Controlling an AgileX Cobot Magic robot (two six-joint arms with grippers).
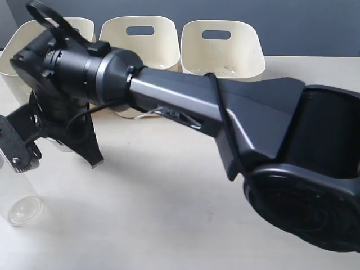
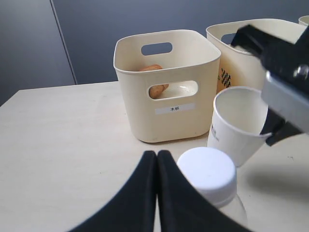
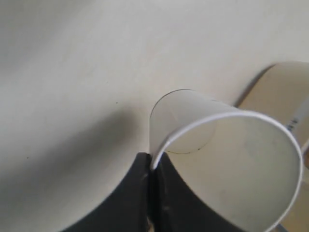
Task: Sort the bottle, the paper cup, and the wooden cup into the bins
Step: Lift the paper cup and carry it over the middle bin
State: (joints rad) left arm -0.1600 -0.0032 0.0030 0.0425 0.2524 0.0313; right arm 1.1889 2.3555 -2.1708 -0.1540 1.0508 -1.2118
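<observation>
My right gripper [image 3: 153,162] is shut on the rim of the white paper cup [image 3: 227,159], one finger inside and one outside. In the left wrist view the paper cup [image 2: 236,128] is held tilted above the table in front of the bins, with the right gripper's fingers [image 2: 285,96] at its rim. The clear bottle [image 2: 208,176] with its white cap stands just beside my left gripper [image 2: 157,155], which is shut and holds nothing. The brown wooden cup [image 2: 157,90] lies inside a labelled cream bin [image 2: 145,116]. The bottle [image 1: 19,205] also shows at the exterior view's lower left.
Three cream bins [image 1: 222,53] stand in a row along the table's back edge. The right arm [image 1: 180,98] reaches across the table to the left and hides much of it. A second bin [image 2: 246,63] stands behind the paper cup.
</observation>
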